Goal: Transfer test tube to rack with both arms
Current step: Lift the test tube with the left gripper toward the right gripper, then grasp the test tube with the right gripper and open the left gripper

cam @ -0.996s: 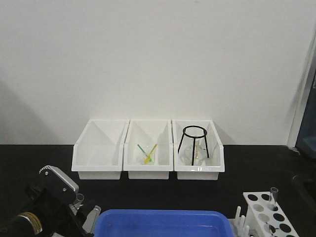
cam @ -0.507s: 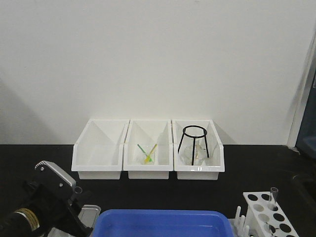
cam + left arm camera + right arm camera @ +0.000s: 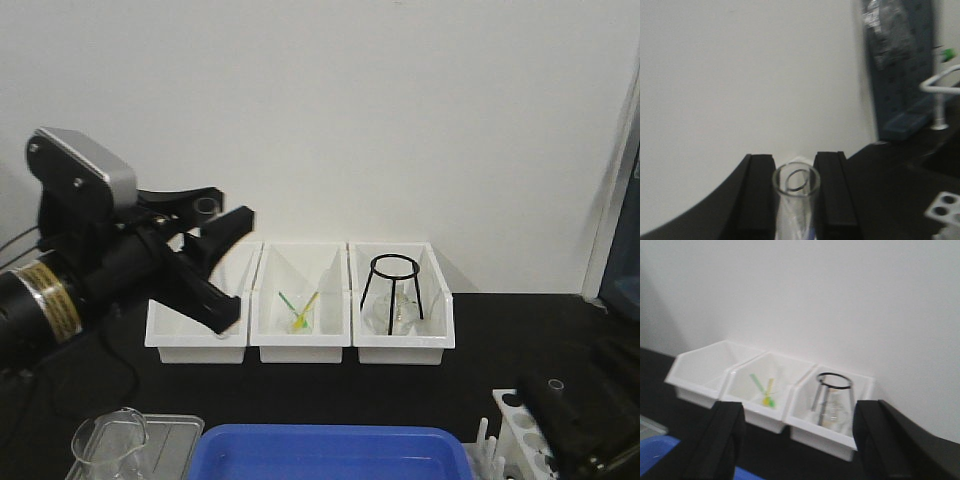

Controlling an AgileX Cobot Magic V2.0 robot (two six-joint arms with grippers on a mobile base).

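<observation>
Front view: the left fingers (image 3: 228, 226) pinch the clear glass test tube (image 3: 207, 206), only its rim showing between them (the body is hidden). The white holed rack (image 3: 510, 415) stands well apart.

Left wrist view: the tube rises from the bottom edge between flat black pads, mouth uppermost.

Right wrist view: the right fingers (image 3: 727, 440) spread wide, with white bins (image 3: 765, 390) showing between them.

test tube (image 3: 796, 186): clear glass, shiny rim. left gripper (image 3: 795, 162): matt black, looks plastic. bins (image 3: 300, 352), far side: glossy white plastic. rack (image 3: 508, 415), near right: same white plastic. tub (image 3: 330, 436): smooth blue plastic. table (image 3: 480, 365): matt black. beaker (image 3: 108, 445), near left: clear glass.
</observation>
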